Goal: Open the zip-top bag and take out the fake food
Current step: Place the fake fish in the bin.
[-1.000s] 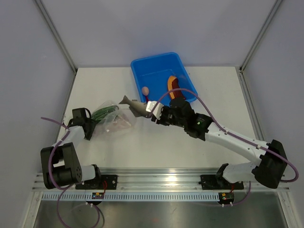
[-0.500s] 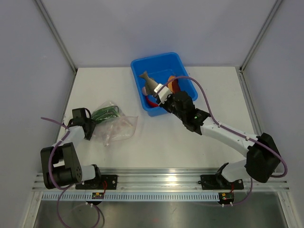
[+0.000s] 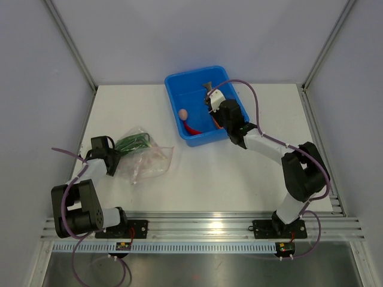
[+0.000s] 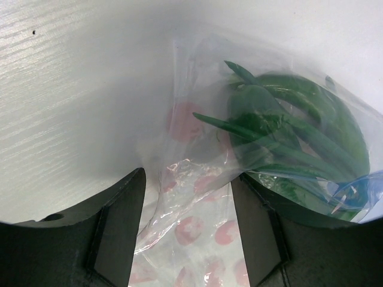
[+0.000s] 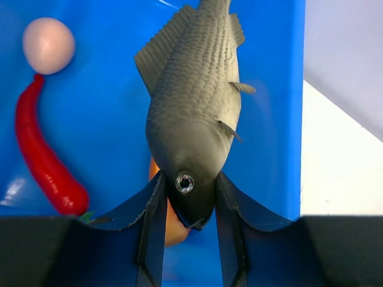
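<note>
The crinkly, clear zip-top bag (image 3: 146,158) lies at centre left on the white table (image 3: 239,173), with a long-leaved green onion (image 4: 287,137) inside. The left wrist view shows the bag's pink-spotted film lying slack between the left gripper's (image 4: 188,203) wide-apart fingers. At upper centre, the right gripper (image 5: 190,197) pinches the scaly grey fish (image 5: 191,101) by its head over the glossy blue tub (image 5: 269,119). A smooth pink egg (image 5: 48,45) and a red chilli (image 5: 45,161) lie in the tub. From overhead, only the fish's tail shows.

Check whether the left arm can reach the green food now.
Probably not directly: the green food sits inside the zip-top bag, behind its film; the jaws of the left gripper straddle only plastic.
</note>
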Controlling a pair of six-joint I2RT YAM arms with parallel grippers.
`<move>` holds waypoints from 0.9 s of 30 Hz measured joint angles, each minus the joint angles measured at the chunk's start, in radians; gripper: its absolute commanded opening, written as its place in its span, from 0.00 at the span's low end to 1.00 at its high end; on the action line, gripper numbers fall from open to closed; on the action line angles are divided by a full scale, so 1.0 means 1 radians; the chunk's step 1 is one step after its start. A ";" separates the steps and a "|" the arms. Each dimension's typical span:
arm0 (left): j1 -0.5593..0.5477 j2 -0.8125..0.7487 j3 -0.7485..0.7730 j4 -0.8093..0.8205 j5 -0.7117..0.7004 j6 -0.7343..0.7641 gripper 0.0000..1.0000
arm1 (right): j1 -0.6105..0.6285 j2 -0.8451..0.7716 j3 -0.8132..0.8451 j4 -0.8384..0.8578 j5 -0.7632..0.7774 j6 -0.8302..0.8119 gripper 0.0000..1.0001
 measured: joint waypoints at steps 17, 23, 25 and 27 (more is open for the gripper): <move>0.000 0.000 -0.001 0.002 0.002 0.005 0.62 | -0.064 0.118 0.166 -0.068 -0.097 0.064 0.72; 0.000 0.000 -0.001 0.002 0.003 0.008 0.62 | -0.063 0.114 0.207 -0.088 -0.101 0.270 0.70; 0.000 -0.002 -0.001 0.002 0.005 0.009 0.62 | -0.063 0.113 0.236 -0.145 -0.101 0.384 0.70; 0.000 -0.006 -0.004 0.003 0.006 0.009 0.62 | -0.060 0.103 0.252 -0.181 -0.119 0.476 0.70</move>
